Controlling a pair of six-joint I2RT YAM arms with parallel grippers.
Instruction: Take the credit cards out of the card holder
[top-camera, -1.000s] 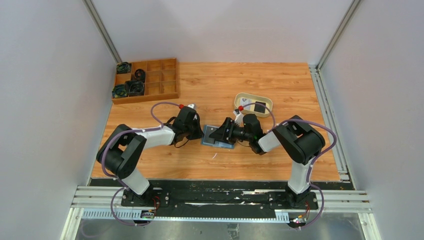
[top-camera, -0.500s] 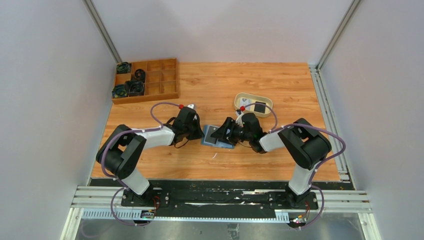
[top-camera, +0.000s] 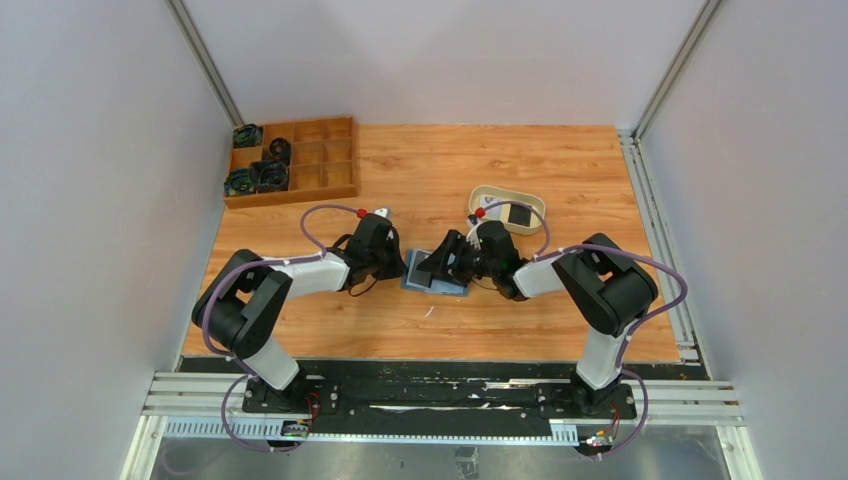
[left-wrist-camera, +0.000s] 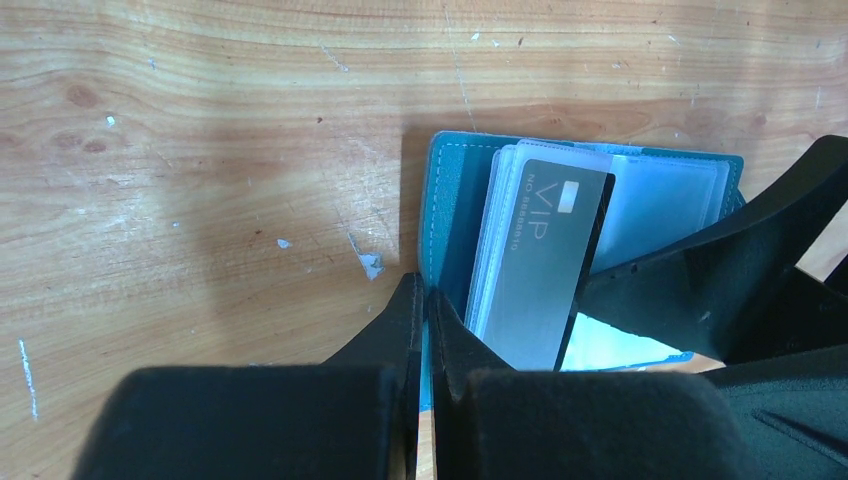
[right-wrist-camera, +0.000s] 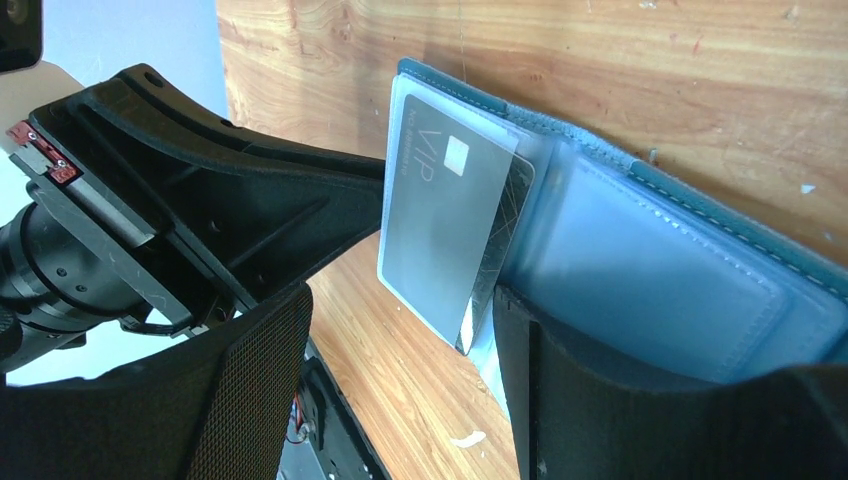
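Card holder (top-camera: 413, 272) lies opened out near the middle of the wooden table (top-camera: 420, 170), with a pincer at each side of it. The left pincer (left-wrist-camera: 425, 297) is closed, its two fingers pressed together at the edge of the teal cover. A thin sliver of blue shows between them, so they pinch the soft cover there. The right pincer (right-wrist-camera: 400, 300) comes in from the opposite side with its fingers spread wide and grips nothing. One finger (right-wrist-camera: 560, 390) lies over the pale blue slot lining. The other stands clear on the far side of a grey card (right-wrist-camera: 440, 220), with open space between it and the card.

That grey card, printed VIP with a small pale chip, sticks partly out of the card holder at a slant, on top of a clear plastic sleeve. A darker card edge shows just beneath it. Seen from the left wrist, the same card (left-wrist-camera: 540, 270) lies across the inner pockets, and the black finger of the right pincer touches or nearly touches its right long edge.

Near the holder, toward the arms' bases, a small white scrap (top-camera: 428, 312) lies on the wood. Beyond the right arm sits a cream oval tray (top-camera: 500, 188) with a dark square thing in it. At the far left corner stands a wooden box with compartments (top-camera: 300, 143), with dark round things in some of its left cells.
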